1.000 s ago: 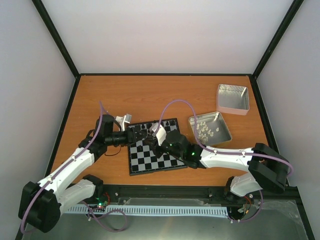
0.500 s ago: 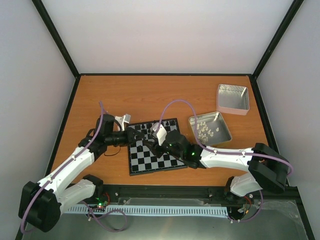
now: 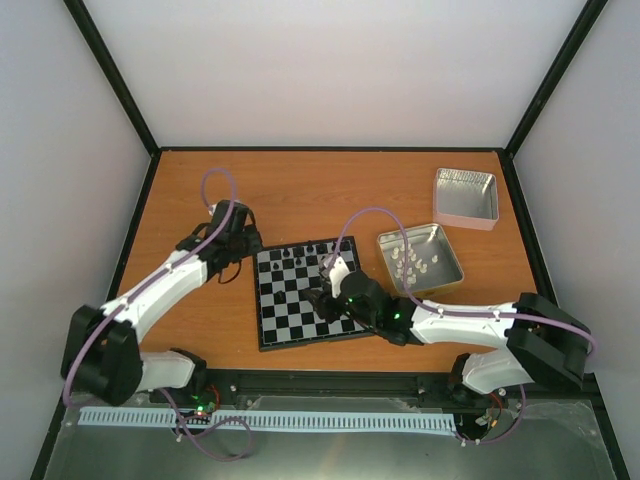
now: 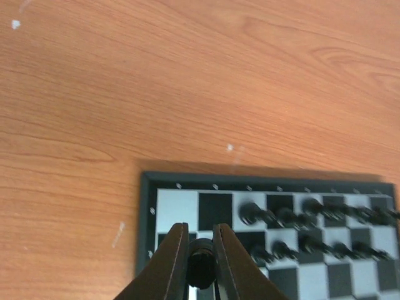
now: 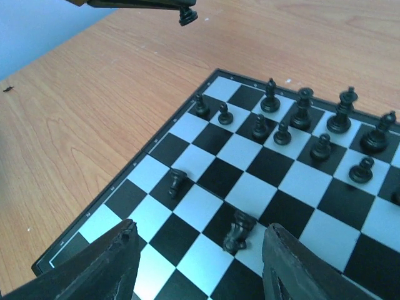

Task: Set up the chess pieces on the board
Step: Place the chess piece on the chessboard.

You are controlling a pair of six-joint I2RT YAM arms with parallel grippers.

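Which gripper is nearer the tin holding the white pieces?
Right. The right gripper is over the board, left of the tin; the left gripper is farther left, beyond the board's far-left corner.

Chess pieces on board — tins right

White shells and black joints on the left arm and right arm. A lilac cable loops behind each wrist. Up front, fingers are matte black.

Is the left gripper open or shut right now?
Shut on a black chess piece: the left wrist view shows the left gripper with both fingers pressed against it, near the board's corner.
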